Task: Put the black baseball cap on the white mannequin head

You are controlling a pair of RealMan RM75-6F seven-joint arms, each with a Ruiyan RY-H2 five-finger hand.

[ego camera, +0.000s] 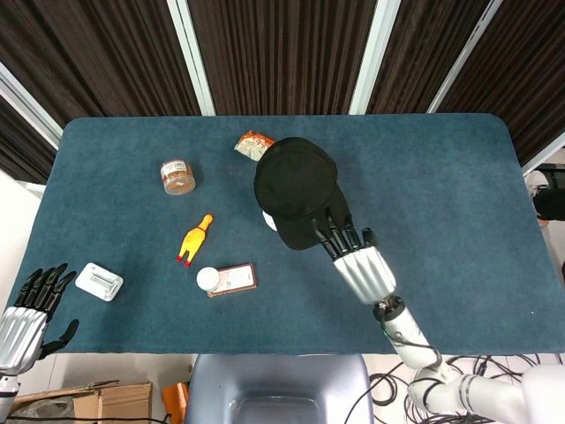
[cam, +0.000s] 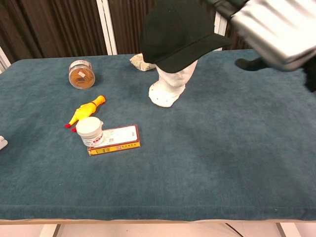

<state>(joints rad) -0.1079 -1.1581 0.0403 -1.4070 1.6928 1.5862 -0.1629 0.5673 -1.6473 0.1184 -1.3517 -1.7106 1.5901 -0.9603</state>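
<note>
We see the cap (ego camera: 296, 188) seated on the head (cam: 170, 86) near the table's (ego camera: 441, 194) far edge; right hand (ego camera: 355, 256) spread, empty, fingertips at the brim; left hand (ego camera: 26, 314) open, idle.

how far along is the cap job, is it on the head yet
Looks nearly done: the black baseball cap sits on the white mannequin head, brim low over the face. The right hand has fingers spread by the brim, apparently holding nothing. Left: draw that hand clear. The left hand rests idle.
</note>
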